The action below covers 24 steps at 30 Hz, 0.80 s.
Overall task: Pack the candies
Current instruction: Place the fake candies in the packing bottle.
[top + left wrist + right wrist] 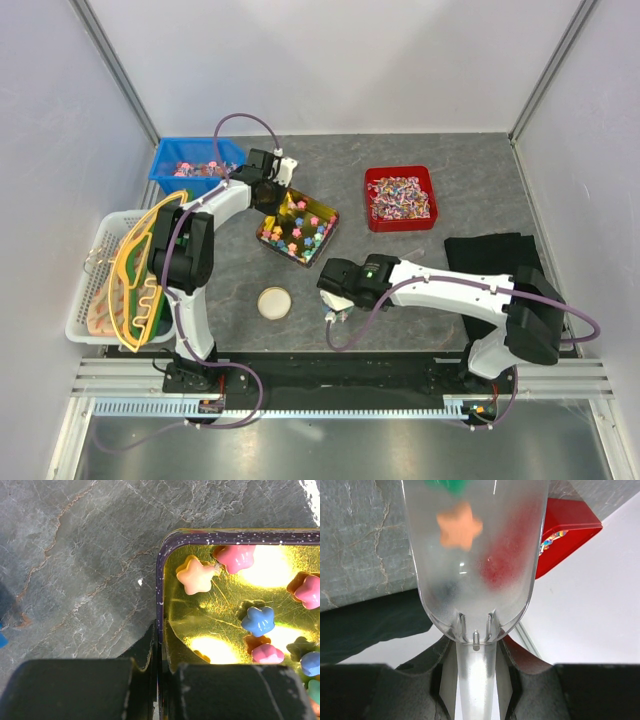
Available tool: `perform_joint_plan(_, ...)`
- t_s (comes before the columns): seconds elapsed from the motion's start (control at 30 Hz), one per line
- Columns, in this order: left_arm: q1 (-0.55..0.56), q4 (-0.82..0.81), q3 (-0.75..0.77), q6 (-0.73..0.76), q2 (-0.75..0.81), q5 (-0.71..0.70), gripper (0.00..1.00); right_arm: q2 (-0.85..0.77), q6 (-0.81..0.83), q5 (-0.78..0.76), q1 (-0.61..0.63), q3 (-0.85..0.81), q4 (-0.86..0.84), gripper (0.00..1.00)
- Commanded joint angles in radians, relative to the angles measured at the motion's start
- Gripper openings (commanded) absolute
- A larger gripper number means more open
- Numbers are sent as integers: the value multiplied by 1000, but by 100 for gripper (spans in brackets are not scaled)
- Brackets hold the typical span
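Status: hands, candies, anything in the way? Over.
Left hand shut on tray rim. Right hand shut on scoop, orange candy inside. More candies in tray. Nothing blocking.

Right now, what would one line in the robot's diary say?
left claw: shut on gold tray rim | right claw: shut on clear scoop handle | scoop: orange candy inside | tray: star candies inside

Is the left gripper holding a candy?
No, the left gripper pinches the purple rim of the gold tray, not the candies.
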State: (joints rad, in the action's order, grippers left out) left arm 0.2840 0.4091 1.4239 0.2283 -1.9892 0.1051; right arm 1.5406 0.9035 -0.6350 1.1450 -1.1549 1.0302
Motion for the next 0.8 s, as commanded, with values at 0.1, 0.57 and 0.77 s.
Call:
perform_joint_plan(0.1,-6,-49,47,-20,4,2,2,18,0,-106,29,1,7,0)
perform_joint_plan(0.57,-6,-47,49,-17,0,13,2,-10,41,-74,4,-124,-30,0)
perform_joint_plan(0.77,-5,-46,43,5,32,36,2,58,216,-167,-80,-170,-278,0)
